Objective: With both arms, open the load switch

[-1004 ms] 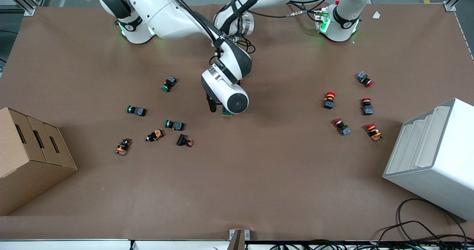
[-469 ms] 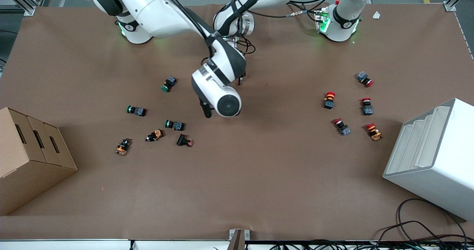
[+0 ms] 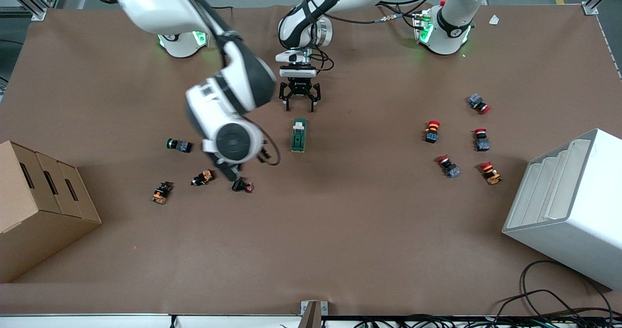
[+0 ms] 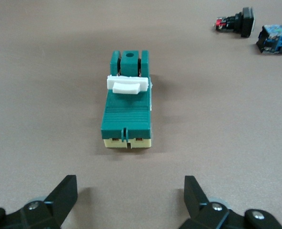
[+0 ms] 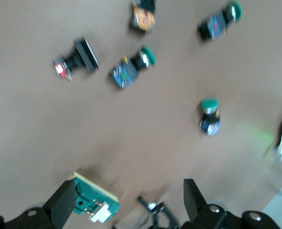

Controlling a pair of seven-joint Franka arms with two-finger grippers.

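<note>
In the middle of the brown worktop (image 3: 340,231) lies the load switch (image 3: 298,136), flat and untouched by either arm, its long axis running toward the front camera. In the left wrist view its white lever (image 4: 124,86) sits across the dark-green body toward one end, with a cream base face at the end nearest the camera.

The left gripper (image 3: 299,105) hangs just above the worktop beside the switch's end that lies farther from the front camera, jaws spread wide and empty. It lines up with the switch's length, and looks to have let go of the body, about to draw back.

The right gripper (image 3: 232,173) is over the cluster of green push buttons (image 5: 209,116) toward the right arm's end of the worktop, well apart from the switch; its jaws are open and hold nothing. It is withdrawing from the switch, so the opening appears already done.
</note>
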